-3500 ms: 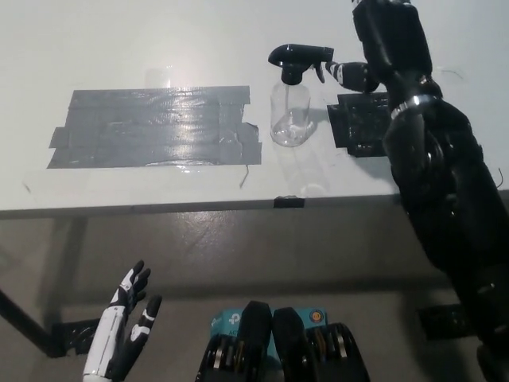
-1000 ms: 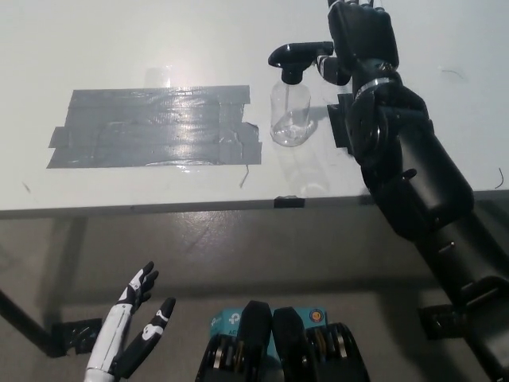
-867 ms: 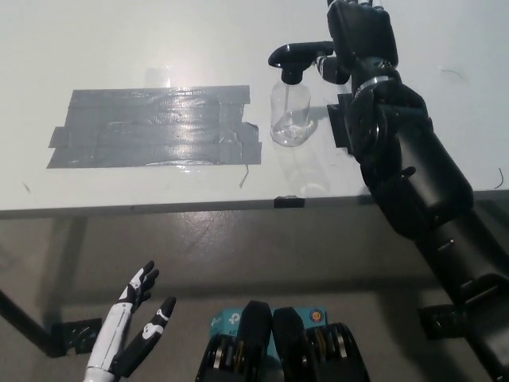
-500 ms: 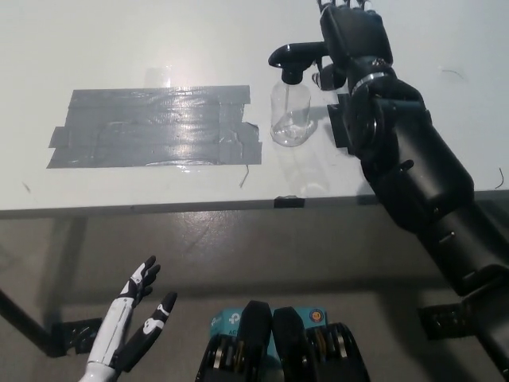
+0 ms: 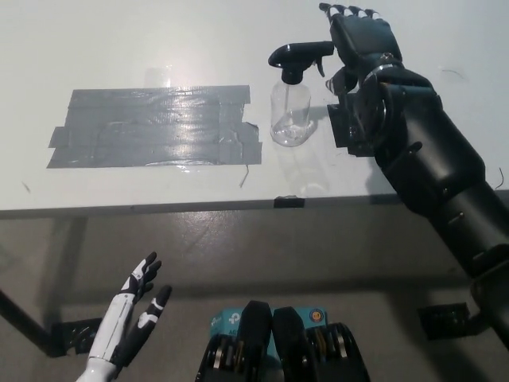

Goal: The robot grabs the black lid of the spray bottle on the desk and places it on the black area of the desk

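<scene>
From my head camera, the white desk (image 5: 159, 40) fills the upper part of the view, with a wide grey taped patch (image 5: 151, 127) on its left half, a small black patch (image 5: 347, 127) partly hidden under my right arm, and grey floor below the desk's front edge. The clear bottle (image 5: 290, 111) stands upright between the two patches with its black lid (image 5: 298, 57) on; my right hand (image 5: 362, 40) sits just beside the lid's trigger end, fingers spread and holding nothing. My left hand (image 5: 131, 318) hangs low at the lower left, well below the desk, fingers apart and empty.
</scene>
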{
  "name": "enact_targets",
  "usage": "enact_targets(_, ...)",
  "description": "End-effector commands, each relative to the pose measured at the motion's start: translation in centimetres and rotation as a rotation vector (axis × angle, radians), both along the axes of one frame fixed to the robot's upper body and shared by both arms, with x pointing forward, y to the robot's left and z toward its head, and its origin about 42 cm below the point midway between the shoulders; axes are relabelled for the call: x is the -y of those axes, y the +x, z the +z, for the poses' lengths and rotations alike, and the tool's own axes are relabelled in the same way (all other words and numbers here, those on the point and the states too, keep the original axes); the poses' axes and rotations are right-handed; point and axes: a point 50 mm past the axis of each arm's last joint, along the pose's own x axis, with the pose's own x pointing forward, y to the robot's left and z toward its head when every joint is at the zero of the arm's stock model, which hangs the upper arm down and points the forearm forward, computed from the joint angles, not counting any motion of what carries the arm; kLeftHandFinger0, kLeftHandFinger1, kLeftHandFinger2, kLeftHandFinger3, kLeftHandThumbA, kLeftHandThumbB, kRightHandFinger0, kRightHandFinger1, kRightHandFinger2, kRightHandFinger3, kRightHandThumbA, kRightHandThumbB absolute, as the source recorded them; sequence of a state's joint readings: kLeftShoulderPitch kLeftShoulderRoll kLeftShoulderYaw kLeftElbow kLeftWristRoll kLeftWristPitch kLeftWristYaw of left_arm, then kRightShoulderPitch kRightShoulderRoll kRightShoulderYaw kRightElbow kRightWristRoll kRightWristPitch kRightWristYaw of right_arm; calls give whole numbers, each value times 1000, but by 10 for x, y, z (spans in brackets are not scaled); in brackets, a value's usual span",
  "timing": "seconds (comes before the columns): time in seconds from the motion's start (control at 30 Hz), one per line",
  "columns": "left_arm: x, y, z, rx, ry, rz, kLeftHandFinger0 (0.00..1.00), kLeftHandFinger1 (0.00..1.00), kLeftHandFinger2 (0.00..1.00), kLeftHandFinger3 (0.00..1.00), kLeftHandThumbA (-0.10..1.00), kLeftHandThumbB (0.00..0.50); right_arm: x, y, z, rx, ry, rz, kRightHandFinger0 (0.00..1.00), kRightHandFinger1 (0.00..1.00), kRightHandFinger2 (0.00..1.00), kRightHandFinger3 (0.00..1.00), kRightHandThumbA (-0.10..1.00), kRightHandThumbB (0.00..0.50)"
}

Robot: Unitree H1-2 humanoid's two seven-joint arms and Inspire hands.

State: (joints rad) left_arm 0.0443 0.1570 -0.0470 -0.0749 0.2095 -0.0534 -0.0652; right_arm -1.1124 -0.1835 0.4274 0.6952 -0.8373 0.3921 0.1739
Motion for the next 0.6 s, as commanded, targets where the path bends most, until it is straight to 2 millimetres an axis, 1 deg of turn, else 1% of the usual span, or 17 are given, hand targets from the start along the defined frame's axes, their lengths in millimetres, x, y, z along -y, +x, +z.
enact_targets(0.0, -1, 6, 12, 47, 3, -19, 1000, 1000, 1000, 1000, 923, 33, -4, 6, 53, 114, 5, 38, 1000, 1000, 1000, 1000, 800, 500)
enact_targets(0.13, 0, 5, 10, 52, 8, -19, 1000, 1000, 1000, 1000, 936, 34, -9, 6, 57, 127, -7, 46, 1000, 1000, 1000, 1000, 836, 492)
enact_targets(0.2, 1, 6, 10, 51, 0, -22, 1000, 1000, 1000, 1000, 928, 32, -10, 6, 58, 144, -1, 57, 1000, 1000, 1000, 1000, 830, 497)
enact_targets(0.27, 2, 3, 8, 49, 2, -28, 1000, 1000, 1000, 1000, 920, 20, -10, 5, 54, 140, 3, 59, 1000, 1000, 1000, 1000, 825, 500)
enact_targets(0.33, 4, 4, 8, 57, 3, -29, 1000, 1000, 1000, 1000, 920, 29, -10, 5, 55, 145, -1, 60, 1000, 1000, 1000, 1000, 827, 499)
enact_targets(0.37, 4, 4, 8, 62, 5, -30, 1000, 1000, 1000, 1000, 921, 25, -11, 4, 55, 144, -2, 60, 1000, 1000, 1000, 1000, 829, 498)
enact_targets(0.43, 2, 10, 11, 73, 11, -26, 1000, 1000, 1000, 1000, 920, 18, -14, 7, 60, 153, -6, 65, 1000, 1000, 1000, 1000, 847, 496)
enact_targets(0.47, 1, 5, 9, 67, 15, -27, 1000, 1000, 1000, 1000, 918, 17, -16, 5, 56, 145, -8, 67, 1000, 1000, 1000, 1000, 852, 496)
enact_targets(0.57, 0, 5, 11, 64, 10, -16, 1000, 1000, 1000, 1000, 889, 14, -19, 4, 57, 146, 5, 75, 1000, 1000, 1000, 1000, 848, 498)
